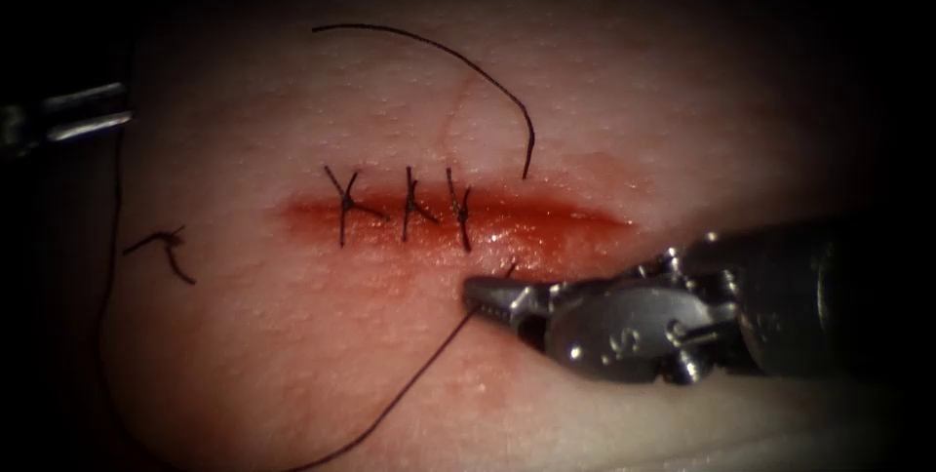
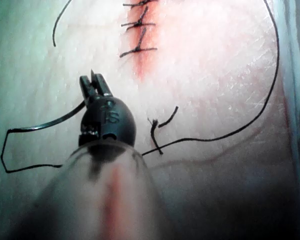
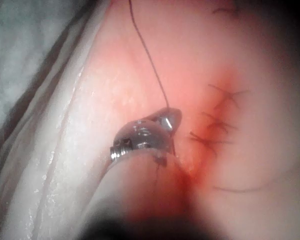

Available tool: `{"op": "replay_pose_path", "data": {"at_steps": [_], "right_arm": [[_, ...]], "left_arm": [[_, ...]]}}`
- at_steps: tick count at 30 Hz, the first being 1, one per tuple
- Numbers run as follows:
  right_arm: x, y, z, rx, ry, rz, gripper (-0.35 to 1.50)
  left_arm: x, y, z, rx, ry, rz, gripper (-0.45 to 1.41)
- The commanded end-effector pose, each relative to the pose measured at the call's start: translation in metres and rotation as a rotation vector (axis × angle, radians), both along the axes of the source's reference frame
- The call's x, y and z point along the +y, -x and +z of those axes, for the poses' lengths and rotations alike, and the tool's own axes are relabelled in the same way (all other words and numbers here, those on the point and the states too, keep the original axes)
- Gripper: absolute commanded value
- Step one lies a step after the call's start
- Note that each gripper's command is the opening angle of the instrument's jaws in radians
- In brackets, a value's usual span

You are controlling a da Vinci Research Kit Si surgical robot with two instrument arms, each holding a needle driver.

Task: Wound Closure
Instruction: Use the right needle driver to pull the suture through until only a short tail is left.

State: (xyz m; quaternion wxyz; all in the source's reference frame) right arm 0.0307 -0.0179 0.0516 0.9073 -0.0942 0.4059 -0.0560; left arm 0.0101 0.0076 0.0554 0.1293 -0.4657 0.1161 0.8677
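Tissue (image 1: 292,355) carries three stitches across the cut (image 1: 546,223); right tool (image 1: 480,295), at 5 o'clock, clamps the thread (image 1: 409,384); left tool (image 2: 94,86) narrowly parted, needle in its jaws

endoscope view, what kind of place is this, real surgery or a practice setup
Likely a bench suturing practice setup: a slab of tissue with a cut holding three tied stitches, and the right tool shut on the thread.
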Motion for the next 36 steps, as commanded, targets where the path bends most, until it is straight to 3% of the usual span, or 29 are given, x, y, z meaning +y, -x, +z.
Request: {"op": "replay_pose_path", "data": {"at_steps": [1, 16, 27, 36], "right_arm": [[-0.0008, -0.0007, 0.0002, 0.001, -0.015, 0.000, -0.35], [-0.0062, -0.0034, -0.0058, 0.036, -0.075, 0.040, -0.35], [-0.0090, -0.0063, -0.0073, 0.062, -0.104, 0.041, -0.35], [-0.0099, -0.0071, -0.0083, 0.072, -0.116, 0.046, -0.35]], "left_arm": [[0.0002, 0.0005, 0.0006, -0.001, 0.002, 0.000, -0.45], [0.0003, 0.0005, 0.0009, -0.001, 0.002, 0.000, -0.45], [0.0004, 0.0005, 0.0011, -0.001, 0.003, 0.000, -0.45], [0.0006, 0.0005, 0.0017, 0.000, 0.003, -0.001, -0.45]]}}
